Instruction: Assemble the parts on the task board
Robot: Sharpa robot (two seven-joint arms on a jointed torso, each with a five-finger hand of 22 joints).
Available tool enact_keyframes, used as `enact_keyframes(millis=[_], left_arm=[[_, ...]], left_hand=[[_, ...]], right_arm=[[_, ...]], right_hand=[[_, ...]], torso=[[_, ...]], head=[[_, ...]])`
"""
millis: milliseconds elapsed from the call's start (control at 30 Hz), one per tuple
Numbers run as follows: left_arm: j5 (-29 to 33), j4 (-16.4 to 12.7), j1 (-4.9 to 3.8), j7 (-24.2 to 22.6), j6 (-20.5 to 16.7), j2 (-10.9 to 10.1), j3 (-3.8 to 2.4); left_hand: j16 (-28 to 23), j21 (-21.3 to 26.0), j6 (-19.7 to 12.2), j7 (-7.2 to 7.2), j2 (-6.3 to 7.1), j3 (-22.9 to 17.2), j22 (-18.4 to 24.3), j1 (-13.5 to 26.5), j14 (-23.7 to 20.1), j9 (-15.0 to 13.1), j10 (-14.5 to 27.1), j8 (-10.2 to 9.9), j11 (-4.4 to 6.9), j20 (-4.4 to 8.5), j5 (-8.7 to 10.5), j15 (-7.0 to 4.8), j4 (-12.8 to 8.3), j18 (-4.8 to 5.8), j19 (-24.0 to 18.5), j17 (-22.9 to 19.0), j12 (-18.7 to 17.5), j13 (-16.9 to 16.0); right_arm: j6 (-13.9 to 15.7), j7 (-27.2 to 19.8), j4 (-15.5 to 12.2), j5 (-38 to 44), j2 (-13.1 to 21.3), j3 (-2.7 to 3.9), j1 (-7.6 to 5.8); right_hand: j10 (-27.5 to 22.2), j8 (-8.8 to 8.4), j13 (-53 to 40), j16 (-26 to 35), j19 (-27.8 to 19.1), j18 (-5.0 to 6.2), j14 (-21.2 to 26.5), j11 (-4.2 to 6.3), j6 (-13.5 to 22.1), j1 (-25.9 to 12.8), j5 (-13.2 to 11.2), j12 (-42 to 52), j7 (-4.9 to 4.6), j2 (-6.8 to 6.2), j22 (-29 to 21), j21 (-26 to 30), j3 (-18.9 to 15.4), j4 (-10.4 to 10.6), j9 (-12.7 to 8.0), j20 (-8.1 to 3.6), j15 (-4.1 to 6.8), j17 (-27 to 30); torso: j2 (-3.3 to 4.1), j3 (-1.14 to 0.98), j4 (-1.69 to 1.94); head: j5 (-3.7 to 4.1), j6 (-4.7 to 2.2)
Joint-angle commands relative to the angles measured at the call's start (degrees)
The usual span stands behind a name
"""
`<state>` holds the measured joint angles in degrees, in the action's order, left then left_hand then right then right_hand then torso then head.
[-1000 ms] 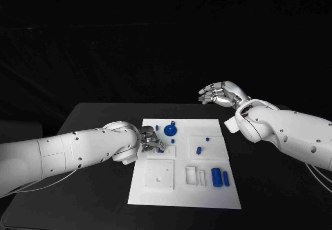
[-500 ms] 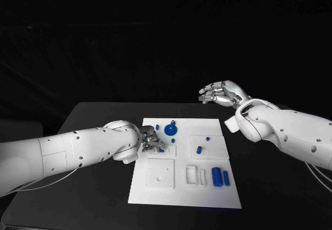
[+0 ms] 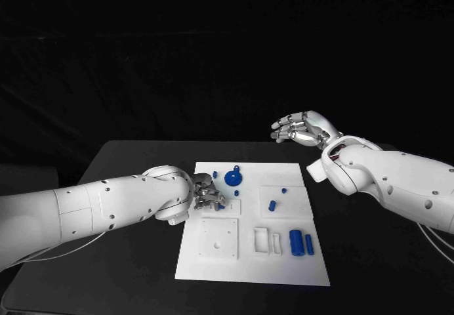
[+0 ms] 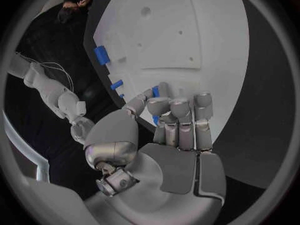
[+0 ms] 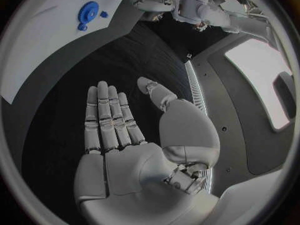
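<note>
You see the left hand [image 3: 206,192] curled over a small blue part [image 4: 155,91] near the task board's [image 3: 284,270] left edge; its fingers hide most of it. The right hand [image 3: 301,128] hangs flat and empty past the table's [image 3: 132,157] far edge. No change from before.

White task board [image 3: 284,266] lies flat mid-table — a blue disc [image 3: 233,178] near its far edge, two blue cylinders [image 3: 301,242] upright-looking at right.
</note>
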<state>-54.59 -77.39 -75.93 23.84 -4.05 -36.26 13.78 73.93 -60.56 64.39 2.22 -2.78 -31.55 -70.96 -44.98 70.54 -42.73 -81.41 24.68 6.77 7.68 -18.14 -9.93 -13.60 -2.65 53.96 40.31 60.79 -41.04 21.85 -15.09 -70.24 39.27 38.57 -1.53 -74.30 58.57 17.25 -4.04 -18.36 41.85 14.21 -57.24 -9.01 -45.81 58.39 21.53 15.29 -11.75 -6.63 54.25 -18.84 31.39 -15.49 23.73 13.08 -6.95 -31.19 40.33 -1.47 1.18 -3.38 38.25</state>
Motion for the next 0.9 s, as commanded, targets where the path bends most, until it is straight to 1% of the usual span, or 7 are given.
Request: enact_keyframes(millis=[33, 100, 267, 367, 567, 700, 900], left_arm=[[-0.1, -0.1, 0.07, -0.2, 1.2, 0.3, -0.02], [-0.1, 0.0, 0.07, -0.2, 1.0, 0.4, -0.02], [-0.2, 0.2, 0.11, -0.1, 0.5, 0.5, -0.02], [-0.3, 0.3, 0.15, 0.0, 0.2, 0.6, -0.03], [-0.4, 0.5, 0.19, 0.4, -0.2, 0.6, -0.03], [-0.4, 0.8, 0.19, 0.5, 0.3, 0.6, -0.03], [-0.6, 1.3, 0.19, 0.6, 0.2, 1.0, -0.03]], left_hand=[[0.4, 0.2, 7.5, -3.8, -0.4, -0.2, -0.1, 0.0, 0.0, 0.1, 1.2, -0.1, 1.0, 7.13, -0.5, 0.29, 0.0, -0.25, -0.2, -0.1, 0.3, -0.1], [0.4, 0.2, 7.5, -3.8, -0.46, -0.2, -0.1, -0.1, 0.0, 0.1, 1.2, -0.1, 1.0, 7.13, -0.53, 0.3, 0.0, -0.26, -0.2, -0.1, 0.3, -0.1], [0.3, 0.2, 7.4, -3.77, -0.69, -0.3, -0.2, -0.1, -0.1, 0.2, 1.3, -0.1, 0.97, 7.09, -0.23, 0.34, 0.0, -0.26, -0.2, -0.1, 0.3, -0.1], [0.3, 0.2, 7.3, -3.72, -0.87, -0.3, -0.2, -0.1, -0.1, 0.3, 1.4, -0.1, 0.92, 7.04, 0.6, 0.36, 0.0, -0.26, -0.3, -0.2, 0.3, -0.1], [0.1, 0.3, 6.9, -3.64, -0.82, -0.1, -0.4, 0.0, -0.4, 0.7, 1.6, 0.0, 0.82, 7.02, 6.41, 0.18, 0.2, -0.37, -0.4, -0.6, 0.2, 0.0], [0.0, 0.4, 6.7, -3.58, -1.08, -0.2, -0.4, -0.1, -0.5, 0.7, 1.7, 0.0, 0.8, 7.03, 7.68, 0.07, 0.3, -0.4, -0.4, -0.7, 0.1, 0.1], [0.0, 0.4, 6.6, -3.57, -1.05, -0.2, -0.5, -0.3, -0.5, 0.8, 1.8, 0.0, 0.78, 7.04, 7.87, 0.04, 0.1, -0.41, -0.4, -0.7, 0.1, 0.1]], right_arm=[[-0.9, -0.3, -0.1, 0.0, 0.0, 0.03, -0.03], [-0.9, -0.2, -0.1, 0.0, 0.0, 0.03, -0.03], [-1.1, -0.2, -0.1, 0.0, -0.1, 0.03, -0.03], [-1.1, -0.2, 0.0, 0.0, -0.2, 0.03, -0.03], [-1.2, -0.2, 0.0, 0.0, -0.2, 0.03, -0.02], [-1.2, -0.2, 0.1, 0.0, -0.2, 0.03, -0.02], [-1.3, -0.1, 0.1, 0.0, -0.2, 0.03, -0.02]], right_hand=[[0.4, 0.26, 0.1, 0.3, -0.2, 0.78, 0.0, 0.04, 0.1, -0.2, 0.3, -0.4, -0.12, 0.14, -0.1, 0.3, -0.2, 0.0, -0.1, 0.32, -0.21, 0.1], [0.5, 0.26, 0.1, 0.3, -0.3, 0.78, 0.0, 0.04, 0.1, -0.2, 0.3, -0.4, -0.12, 0.14, 0.0, 0.3, -0.3, 0.0, -0.1, 0.32, -0.22, 0.1], [0.5, 0.26, 0.1, 0.3, -0.3, 0.78, 0.0, 0.04, 0.1, -0.2, 0.3, -0.5, -0.12, 0.15, 0.0, 0.3, -0.3, 0.0, -0.1, 0.32, -0.22, 0.1], [0.5, 0.26, 0.1, 0.3, -0.3, 0.78, 0.0, 0.04, 0.1, -0.3, 0.3, -0.5, -0.12, 0.15, 0.0, 0.3, -0.3, 0.0, -0.1, 0.33, -0.23, 0.1], [0.5, 0.26, 0.1, 0.4, -0.3, 0.78, 0.0, 0.03, 0.1, -0.3, 0.4, -0.5, -0.12, 0.16, 0.0, 0.3, -0.3, 0.0, -0.1, 0.33, -0.23, 0.1], [0.5, 0.26, 0.1, 0.4, -0.3, 0.78, 0.0, 0.03, 0.1, -0.3, 0.4, -0.6, -0.12, 0.16, 0.0, 0.4, -0.3, 0.0, -0.1, 0.33, -0.24, 0.1], [0.5, 0.27, 0.1, 0.4, -0.3, 0.78, 0.1, 0.03, 0.1, -0.3, 0.4, -0.6, -0.11, 0.17, 0.0, 0.4, -0.3, 0.0, -0.1, 0.34, -0.25, 0.1]], torso=[[0.01, -0.03, -0.04], [0.02, 0.01, -0.05], [0.01, -0.04, 0.0], [0.03, -0.03, -0.05], [0.03, -0.04, -0.07], [0.05, -0.02, -0.06], [0.04, -0.03, -0.03]], head=[[-0.02, 0.02], [-0.06, 0.05], [-0.04, 0.05], [0.0, 0.05], [0.04, -0.03], [0.05, 0.04], [0.09, 0.09]])
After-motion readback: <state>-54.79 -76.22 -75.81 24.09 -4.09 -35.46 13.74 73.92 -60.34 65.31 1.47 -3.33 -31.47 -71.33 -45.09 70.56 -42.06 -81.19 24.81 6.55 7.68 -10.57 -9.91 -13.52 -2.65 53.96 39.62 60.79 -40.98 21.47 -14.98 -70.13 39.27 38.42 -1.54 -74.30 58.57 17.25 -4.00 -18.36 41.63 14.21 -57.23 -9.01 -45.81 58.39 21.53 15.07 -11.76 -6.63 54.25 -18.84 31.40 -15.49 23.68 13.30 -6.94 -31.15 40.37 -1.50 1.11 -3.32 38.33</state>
